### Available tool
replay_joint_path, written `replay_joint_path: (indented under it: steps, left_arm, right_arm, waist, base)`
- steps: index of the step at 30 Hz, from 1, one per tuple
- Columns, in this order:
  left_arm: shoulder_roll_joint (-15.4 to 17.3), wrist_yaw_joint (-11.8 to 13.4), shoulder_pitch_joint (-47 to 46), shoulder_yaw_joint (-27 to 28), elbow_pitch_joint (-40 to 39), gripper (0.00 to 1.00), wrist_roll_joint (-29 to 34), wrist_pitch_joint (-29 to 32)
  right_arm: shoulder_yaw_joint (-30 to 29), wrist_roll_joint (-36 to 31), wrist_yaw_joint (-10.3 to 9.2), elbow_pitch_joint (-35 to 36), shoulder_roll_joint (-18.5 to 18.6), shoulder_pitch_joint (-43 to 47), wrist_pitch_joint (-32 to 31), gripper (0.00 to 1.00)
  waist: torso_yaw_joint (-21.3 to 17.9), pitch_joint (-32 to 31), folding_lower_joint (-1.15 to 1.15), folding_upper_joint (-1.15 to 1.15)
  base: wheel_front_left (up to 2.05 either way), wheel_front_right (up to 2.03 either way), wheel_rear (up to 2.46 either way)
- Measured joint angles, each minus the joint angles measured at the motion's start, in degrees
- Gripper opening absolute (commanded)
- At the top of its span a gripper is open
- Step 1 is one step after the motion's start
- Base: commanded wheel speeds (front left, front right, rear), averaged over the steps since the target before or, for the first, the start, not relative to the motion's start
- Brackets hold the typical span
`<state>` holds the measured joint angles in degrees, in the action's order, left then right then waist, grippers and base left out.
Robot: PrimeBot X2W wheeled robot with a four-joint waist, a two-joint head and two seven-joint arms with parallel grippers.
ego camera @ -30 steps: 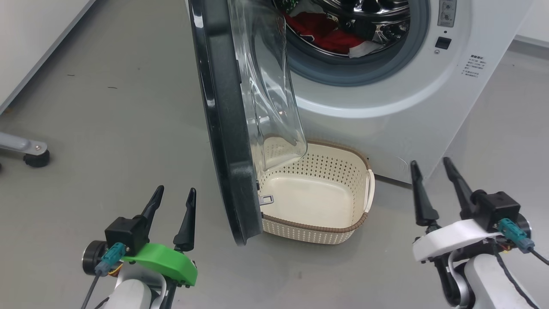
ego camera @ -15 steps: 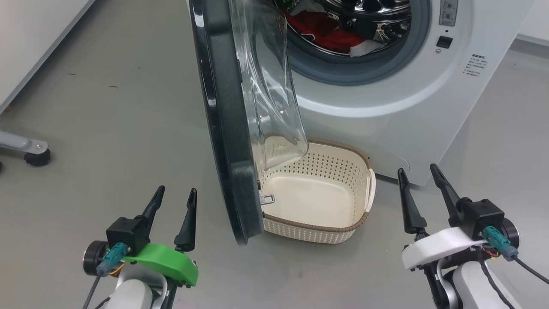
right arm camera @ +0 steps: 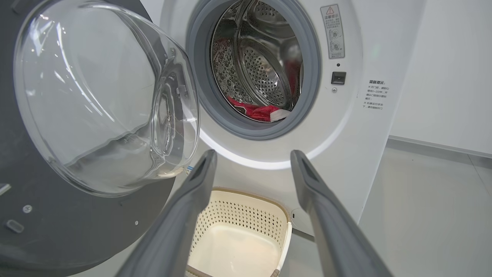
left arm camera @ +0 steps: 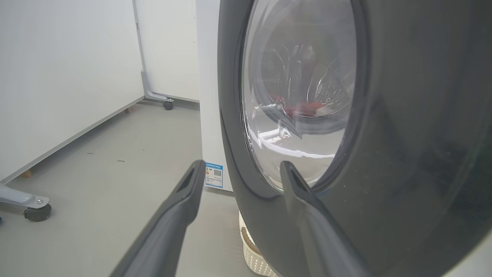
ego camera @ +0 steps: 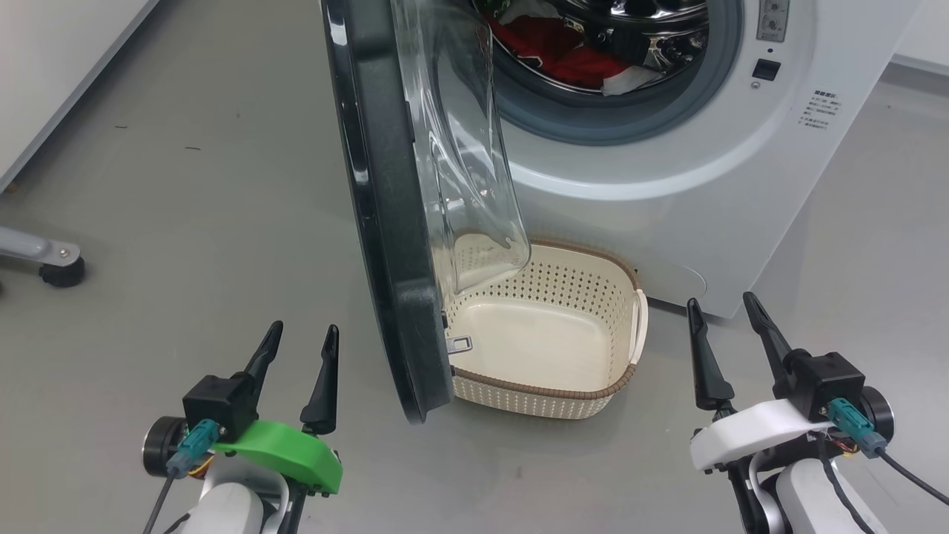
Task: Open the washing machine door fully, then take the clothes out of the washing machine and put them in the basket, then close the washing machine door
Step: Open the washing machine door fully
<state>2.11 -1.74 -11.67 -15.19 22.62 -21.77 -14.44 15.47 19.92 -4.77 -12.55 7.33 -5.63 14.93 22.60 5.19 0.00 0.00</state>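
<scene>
Left claw [ego camera: 305, 326] at seven o'clock and right claw [ego camera: 721, 298] at four o'clock hang over the grey floor [ego camera: 185, 185], fingers spread apart, tips toward twelve. Between them the basket [ego camera: 626, 378] sits on the floor at the foot of the washing machine [ego camera: 667, 208], under the open washing machine door [ego camera: 385, 222]. At twelve, the clothes [ego camera: 549, 44] lie in the drum. A castor [ego camera: 61, 271] and a white wall [ego camera: 52, 59] stand at nine to ten.

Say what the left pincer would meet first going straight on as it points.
Probably the washing machine door, on its black outer face near the rim, though depth is unclear.
</scene>
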Motion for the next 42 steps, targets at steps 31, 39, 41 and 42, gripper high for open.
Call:
replay_joint_path:
  steps: [31,39,41,42]
  left_arm:
    - [0.0,-0.3,-4.0,1.5,-14.3,0.0,1.1,0.0]
    - [0.0,-1.2,-6.4,1.5,-27.4,0.0,4.0,-0.3]
    - [0.0,-1.7,-6.6,0.4,-29.9,0.0,4.4,-0.3]
    - [0.0,-2.1,-6.6,-0.4,-30.9,0.0,4.8,-0.3]
  right_arm:
    - [-4.1,-2.6,0.68,-0.5,-1.8,1.0,0.0,1.0]
    - [-4.5,-3.1,1.45,-0.6,-2.2,1.5,0.0,1.0]
    - [-4.7,-3.4,1.69,-0.6,-2.3,1.5,0.0,1.0]
    - [-4.7,-3.4,1.7,-0.6,-2.3,1.5,0.0,1.0]
  waist:
    - [0.6,-0.4,0.0,0.0]
    - [0.7,-1.1,0.0,0.0]
    - [0.7,-1.2,0.0,0.0]
    - [0.6,-1.3,0.0,0.0]
  base:
    - [0.0,0.0,0.0]
    - [0.0,0.0,0.0]
    - [0.0,0.0,0.0]
    - [0.0,0.0,0.0]
